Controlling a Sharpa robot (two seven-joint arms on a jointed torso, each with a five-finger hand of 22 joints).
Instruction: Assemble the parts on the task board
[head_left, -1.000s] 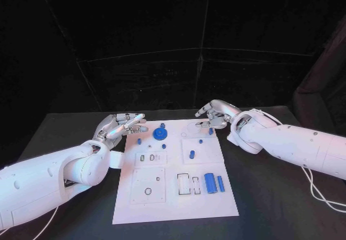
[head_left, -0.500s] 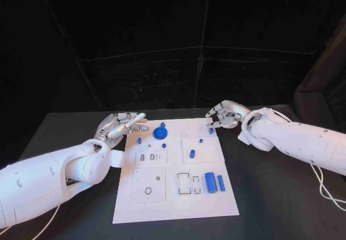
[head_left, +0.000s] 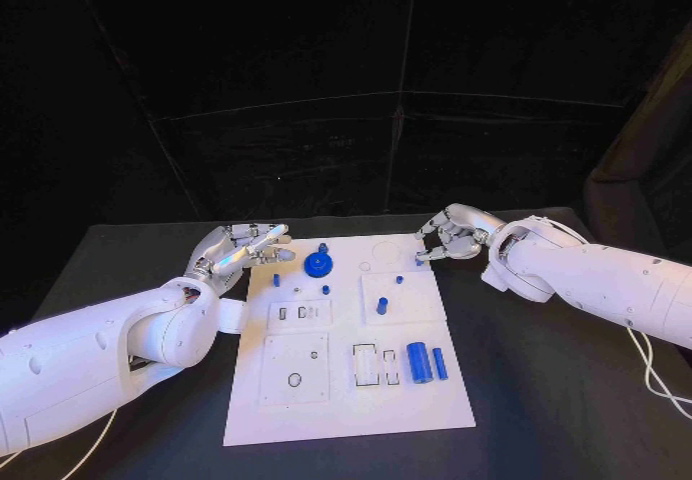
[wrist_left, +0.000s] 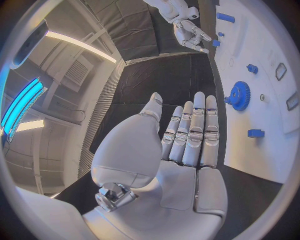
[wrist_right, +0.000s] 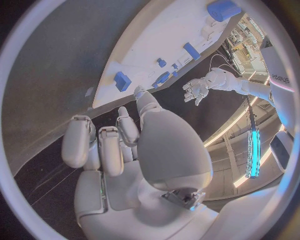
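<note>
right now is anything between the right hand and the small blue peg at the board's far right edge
Nothing visible. The right hand hangs off the task board's far right corner, holding nothing, and the small blue peg stands just below its fingers with only bare board between.

Task board (head_left: 346, 400) is white, on a black table (head_left: 548, 400). Parts are all blue: gear (head_left: 319, 266), cylinder (head_left: 418, 362), thin bar (head_left: 438, 364), small peg (head_left: 382, 306). My left hand (head_left: 242, 248) and right hand (head_left: 450, 235) are silver on white arms. Backdrop is black.
</note>
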